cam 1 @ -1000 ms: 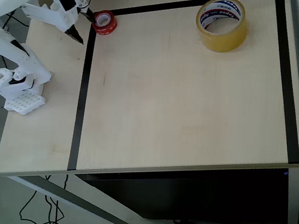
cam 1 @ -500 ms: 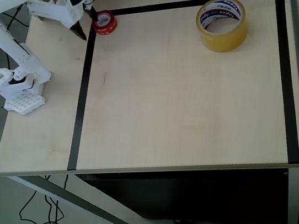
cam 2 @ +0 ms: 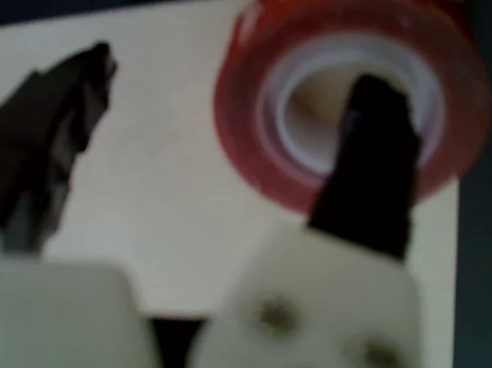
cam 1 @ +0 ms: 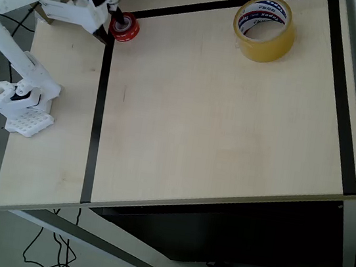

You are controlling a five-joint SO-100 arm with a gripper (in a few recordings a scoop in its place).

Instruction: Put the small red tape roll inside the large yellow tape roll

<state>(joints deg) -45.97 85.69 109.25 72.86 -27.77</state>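
Early stage, nothing placed yet. Small red tape roll (cam 1: 124,27) flat on table (cam 1: 219,126), upper left of overhead frame, at black tape line. End effector (cam 2: 228,111) open, straddling roll wall in wrist view: one finger in pale core, other outside at left. No squeeze, no lift yet. Large yellow tape roll (cam 1: 264,28) upper right, well apart, core empty. Remaining: close, lift, carry across, drop inside.

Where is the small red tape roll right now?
In the overhead view the small red tape roll lies at the table's upper left, where the black tape lines meet, with the open gripper at it.
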